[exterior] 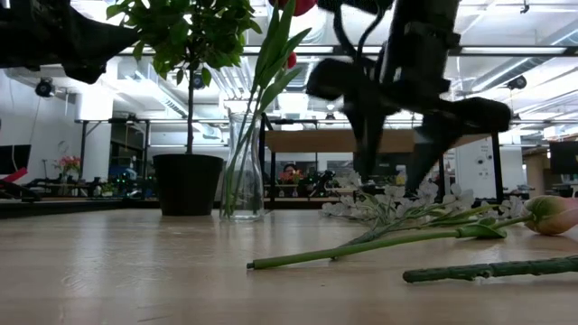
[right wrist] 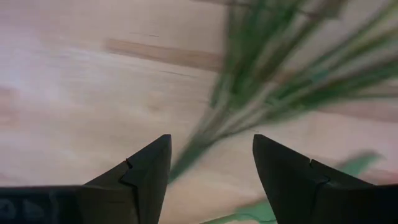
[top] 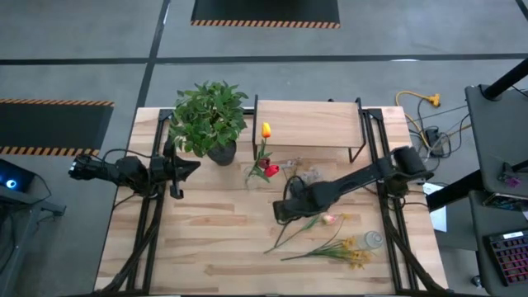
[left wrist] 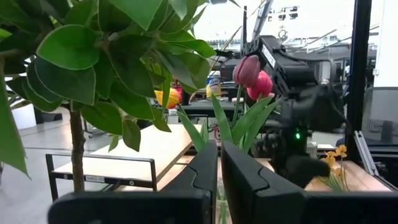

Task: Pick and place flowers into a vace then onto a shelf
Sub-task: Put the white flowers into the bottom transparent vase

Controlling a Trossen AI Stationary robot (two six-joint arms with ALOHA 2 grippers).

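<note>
A clear glass vase (exterior: 244,171) stands on the table in front of the shelf (top: 309,124), with red (top: 269,170) and yellow (top: 266,129) tulips in it. A pink bud (top: 330,219), yellow clusters (top: 356,254) and pale sprigs (top: 306,175) lie flat on the tabletop. My right gripper (top: 285,210) points down over green stems (right wrist: 249,106), open; its fingers stand above them, one on each side, with nothing between them. My left gripper (top: 186,165) hovers shut beside the potted plant, with nothing in it.
A bushy green plant in a dark pot (top: 210,120) stands at the far left, next to the vase. The shelf's black metal legs (top: 361,136) stand at the far edge. Bare wooden tabletop (top: 206,239) lies at the near left.
</note>
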